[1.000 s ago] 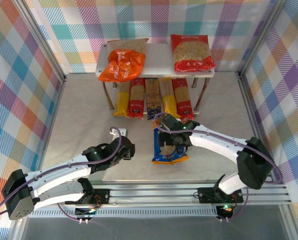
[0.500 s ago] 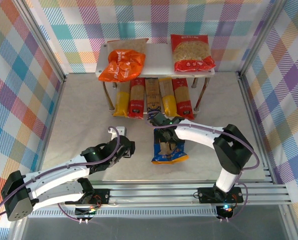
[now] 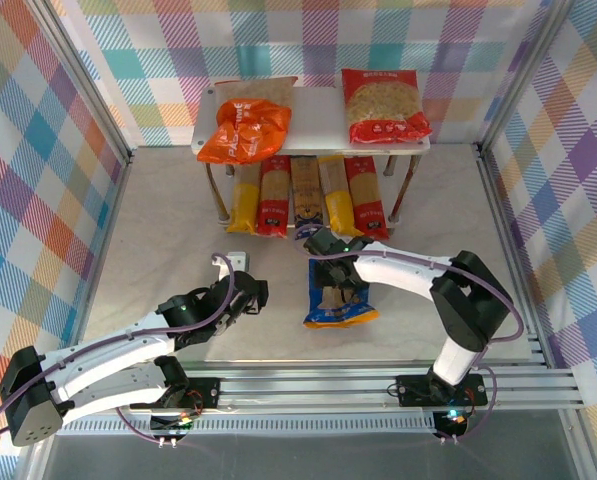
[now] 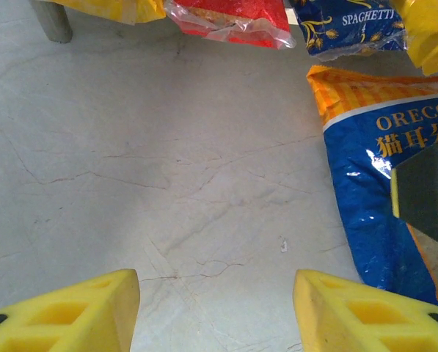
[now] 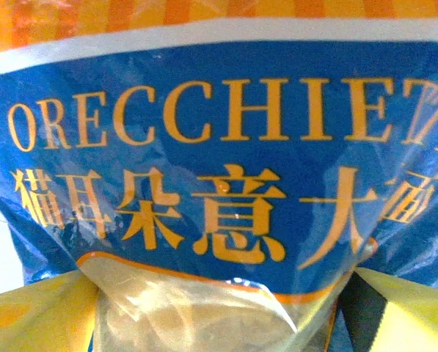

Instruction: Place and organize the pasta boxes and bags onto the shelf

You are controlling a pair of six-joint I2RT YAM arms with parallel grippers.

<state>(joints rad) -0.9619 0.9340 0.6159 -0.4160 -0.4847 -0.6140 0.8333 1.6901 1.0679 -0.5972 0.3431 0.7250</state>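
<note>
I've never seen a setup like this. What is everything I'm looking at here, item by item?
shelf: one, pale grey, two tiers, far side of the table
orange bag: one, orange, top tier, left
red bag: one, red with a clear window, top tier, right
spaghetti packs: five, yellow, red, tan with a dark blue end, yellow, red, side by side under the top tier
blue orecchiette bag: one, blue and orange, flat on the table in front of the shelf
table: one, pale grey
checked walls: pastel plaid, on three sides
left gripper: yellow fingers, open, over bare table left of the blue bag
right gripper: yellow fingers, open, either side of the blue bag
</note>
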